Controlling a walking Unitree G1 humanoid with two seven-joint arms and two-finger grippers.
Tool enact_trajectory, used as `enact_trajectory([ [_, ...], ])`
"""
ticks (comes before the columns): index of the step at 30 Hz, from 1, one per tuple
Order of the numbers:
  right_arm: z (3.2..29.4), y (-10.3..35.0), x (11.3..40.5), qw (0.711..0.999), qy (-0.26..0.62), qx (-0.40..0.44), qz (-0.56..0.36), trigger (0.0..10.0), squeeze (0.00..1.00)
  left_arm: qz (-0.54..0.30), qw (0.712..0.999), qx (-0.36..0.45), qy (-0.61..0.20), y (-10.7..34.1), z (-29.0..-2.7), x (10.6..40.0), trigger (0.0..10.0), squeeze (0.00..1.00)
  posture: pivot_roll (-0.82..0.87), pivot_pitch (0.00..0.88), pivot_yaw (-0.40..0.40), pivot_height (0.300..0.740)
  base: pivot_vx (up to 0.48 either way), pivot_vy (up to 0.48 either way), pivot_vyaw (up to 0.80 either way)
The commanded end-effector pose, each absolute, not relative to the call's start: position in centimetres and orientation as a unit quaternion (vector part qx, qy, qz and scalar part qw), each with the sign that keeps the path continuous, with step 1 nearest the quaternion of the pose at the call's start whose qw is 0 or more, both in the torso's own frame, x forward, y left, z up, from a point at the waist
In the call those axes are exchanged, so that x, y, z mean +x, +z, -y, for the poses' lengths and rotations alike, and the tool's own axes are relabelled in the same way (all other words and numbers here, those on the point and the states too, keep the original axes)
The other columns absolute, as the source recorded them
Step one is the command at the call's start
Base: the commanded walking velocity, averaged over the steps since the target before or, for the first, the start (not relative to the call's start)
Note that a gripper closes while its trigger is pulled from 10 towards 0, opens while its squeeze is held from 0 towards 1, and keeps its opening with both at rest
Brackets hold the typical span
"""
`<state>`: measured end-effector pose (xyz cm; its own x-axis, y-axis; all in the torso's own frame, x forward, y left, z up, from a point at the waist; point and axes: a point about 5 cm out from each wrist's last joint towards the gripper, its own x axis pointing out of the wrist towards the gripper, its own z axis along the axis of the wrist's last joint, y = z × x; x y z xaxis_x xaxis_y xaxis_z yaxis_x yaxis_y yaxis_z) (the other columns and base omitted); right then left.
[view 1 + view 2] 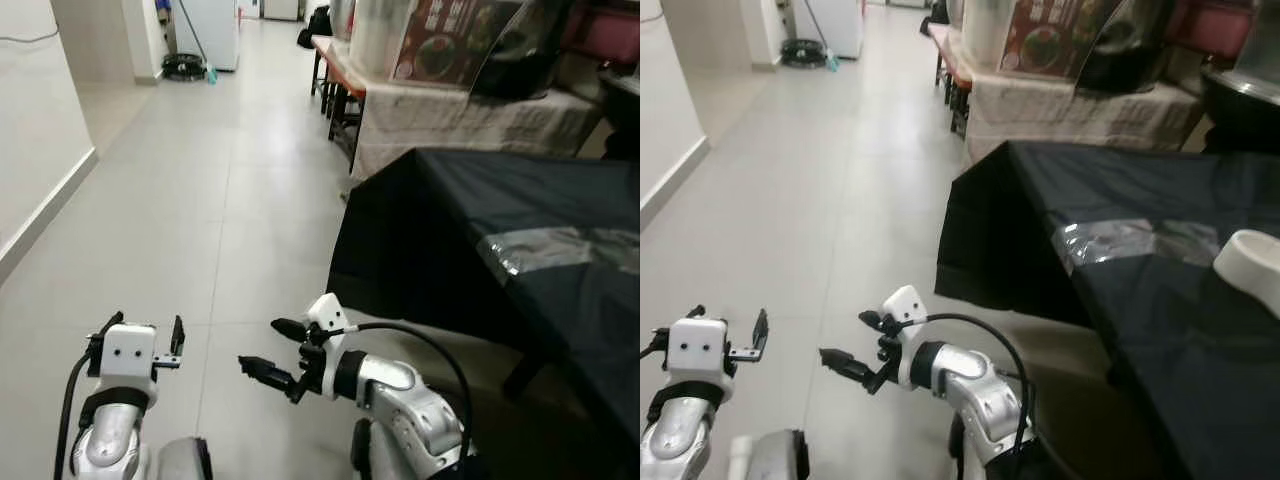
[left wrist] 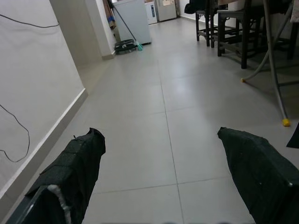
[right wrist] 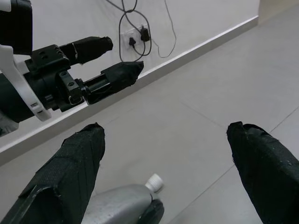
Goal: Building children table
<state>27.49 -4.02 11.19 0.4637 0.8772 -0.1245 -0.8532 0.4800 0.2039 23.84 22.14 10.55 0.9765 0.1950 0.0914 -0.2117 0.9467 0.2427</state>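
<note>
Both arms raised low in front, carrying nothing, likely a ready pose for walking. Left gripper [image 1: 145,335] spread wide, pointing down the hallway. Right gripper [image 1: 272,350] spread too, fingers turned left toward the other arm. A white part of the children's table to be seen at right. Pale grey tiled floor [image 1: 220,200] stretching far ahead. At right, a table under a black cloth [image 1: 470,210], near. Beyond it, a cloth-draped table [image 1: 450,120] loaded with boxes. White wall [image 1: 30,130] at left.

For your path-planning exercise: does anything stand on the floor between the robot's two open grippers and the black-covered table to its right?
Nothing visible does. The left gripper and right gripper hang open over bare floor tiles; the black-covered table stands beyond, unobstructed.
</note>
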Motion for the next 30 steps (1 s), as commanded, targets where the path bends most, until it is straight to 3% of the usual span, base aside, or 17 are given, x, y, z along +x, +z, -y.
enact_trajectory([
  [1, 4.20, 10.70, 27.49, 0.854, 0.505, 0.053, -0.117, 10.0, 0.00, 0.028, 0.985, 0.137, 0.099, 10.40, -22.11, 23.83, 10.0, 0.00, 0.10, 0.000, -0.093, 0.475, 0.000, 0.000, 0.00],
  [30, 5.03, 9.90, 28.01, 0.866, 0.483, 0.032, -0.127, 10.0, 0.00, 0.022, 0.984, 0.137, 0.110, 10.07, -22.29, 23.53, 10.0, 0.00, 0.10, 0.000, -0.099, 0.370, 0.000, 0.000, 0.00],
])
